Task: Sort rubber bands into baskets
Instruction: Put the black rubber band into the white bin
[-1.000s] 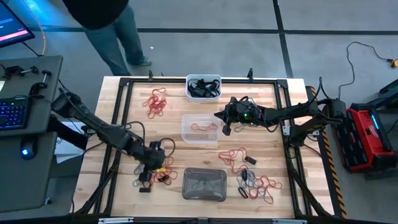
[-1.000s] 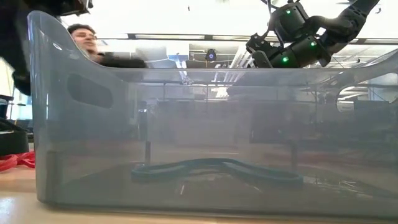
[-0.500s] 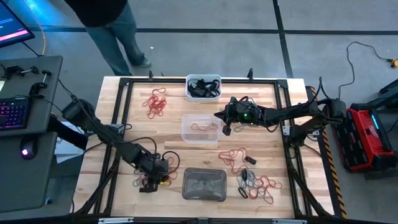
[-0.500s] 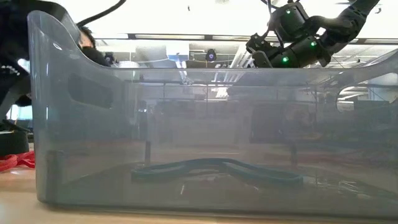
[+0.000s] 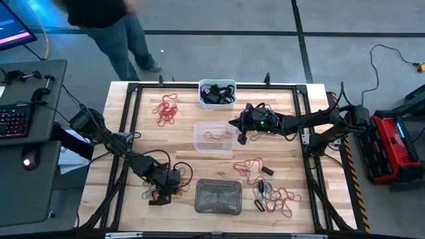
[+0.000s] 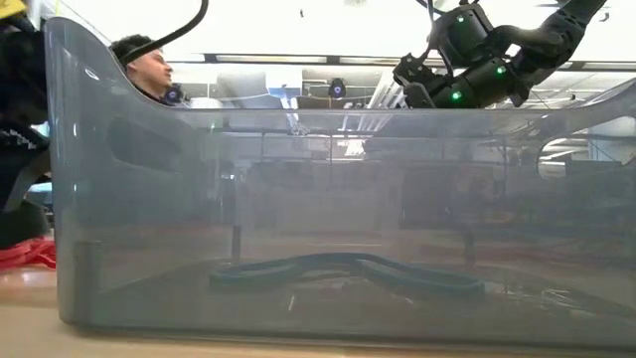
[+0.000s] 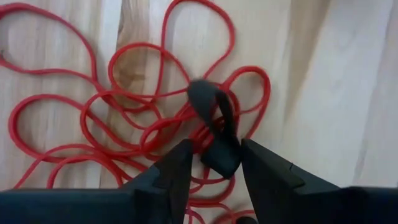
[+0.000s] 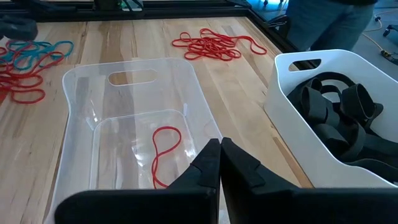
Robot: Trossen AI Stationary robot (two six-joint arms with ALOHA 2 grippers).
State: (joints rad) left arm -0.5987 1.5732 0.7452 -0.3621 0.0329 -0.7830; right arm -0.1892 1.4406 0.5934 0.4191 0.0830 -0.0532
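My left gripper (image 5: 166, 190) is down on a small pile of red rubber bands (image 7: 93, 124) at the table's near left, its fingers on either side of a black rubber band (image 7: 214, 124). My right gripper (image 5: 240, 138) is shut and empty, raised by the right side of the clear basket (image 5: 213, 137), which holds one red band (image 8: 163, 152). The white basket (image 5: 217, 93) at the far edge holds black bands. The grey basket (image 5: 218, 196) at the near edge holds teal bands (image 6: 338, 270). My left gripper has the near end of the black band's loop (image 7: 221, 160) between its two fingers, which come from above and point down. The band's far end (image 7: 202, 93) lies on the red bands. I cannot tell whether both fingers (image 7: 180, 168) touch it.
A red pile (image 5: 165, 110) lies at the far left. Loose red bands (image 5: 250, 166) and a mixed red, black and teal pile (image 5: 275, 198) lie at the near right. A person (image 5: 109, 26) stands beyond the far left corner.
My left gripper has gone a little toward the table's near edge and down onto the red pile. The person beyond the table has shifted.
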